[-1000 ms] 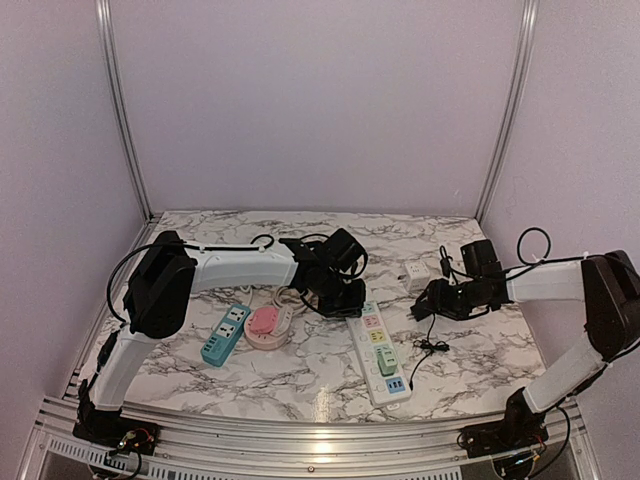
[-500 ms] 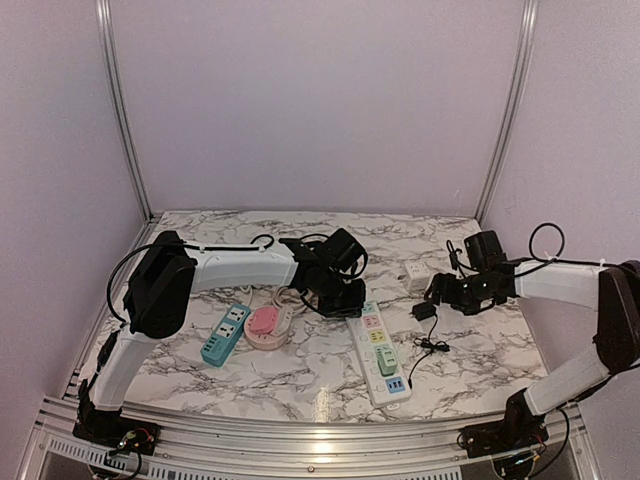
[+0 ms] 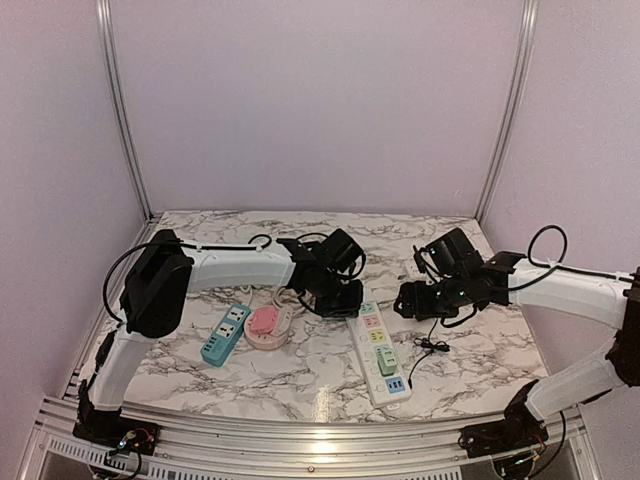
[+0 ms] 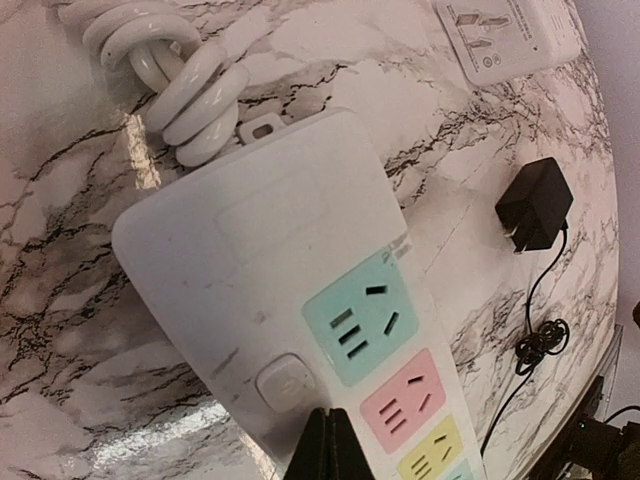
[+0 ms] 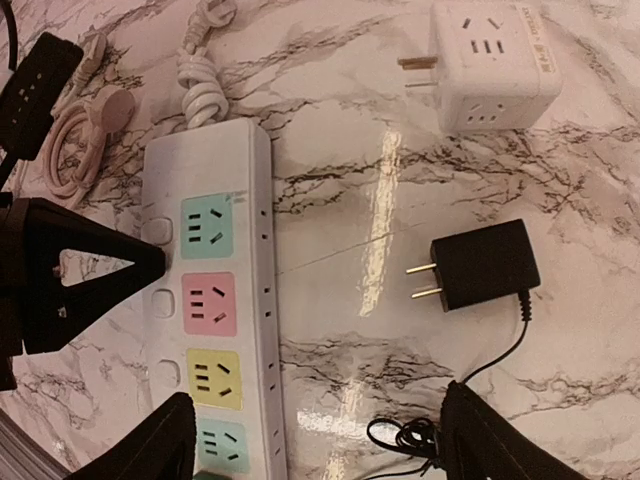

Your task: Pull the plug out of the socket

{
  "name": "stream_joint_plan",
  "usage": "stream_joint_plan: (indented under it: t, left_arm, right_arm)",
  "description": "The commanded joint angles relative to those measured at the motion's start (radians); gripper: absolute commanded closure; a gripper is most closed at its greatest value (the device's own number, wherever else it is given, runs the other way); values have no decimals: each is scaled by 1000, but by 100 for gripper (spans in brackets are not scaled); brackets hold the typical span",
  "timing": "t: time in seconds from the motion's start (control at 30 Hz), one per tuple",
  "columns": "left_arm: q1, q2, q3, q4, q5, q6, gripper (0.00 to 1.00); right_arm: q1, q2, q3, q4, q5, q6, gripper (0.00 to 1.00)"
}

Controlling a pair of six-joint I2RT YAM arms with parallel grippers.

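The black plug (image 5: 483,264) lies loose on the desk (image 5: 330,150), prongs toward the power strip (image 5: 215,300), just ahead of the right end effector (image 5: 320,445), fingers apart; the left end effector (image 4: 326,448), closed, rests on the strip.

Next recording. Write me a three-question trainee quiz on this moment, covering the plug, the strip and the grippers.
1. True or false: the black plug is seated in the power strip.
2. Which gripper is shut? A) left B) right
3. Fill in: the plug's prongs point toward the ____.
Key: 1 false, it lies loose on the table. 2 A: the left gripper is shut, the right gripper open. 3 power strip.
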Motion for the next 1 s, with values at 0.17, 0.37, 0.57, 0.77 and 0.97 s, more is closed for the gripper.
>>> stream_joint_plan:
  t: [0.17,0.37,0.57,0.77,0.97]
  left_arm:
    - [-27,-102,-78,-2,15,27,100]
    - [-52,-110,-101,40,54,15,100]
    - [-71,-133,-175,113,93,-25,100]
    - [-87,-165,-257,167,108,-46,100]
    - [-101,-186,-294,187,130,-59,100]
  right_arm:
    - [257,-15,41,-141,126,198,21]
    - [391,-9,62,-182,176,288,28]
    - [486,32,84,-229,224,346,37]
    - [522,67,83,-237,238,382,43]
    - [523,83,77,-223,237,381,47]
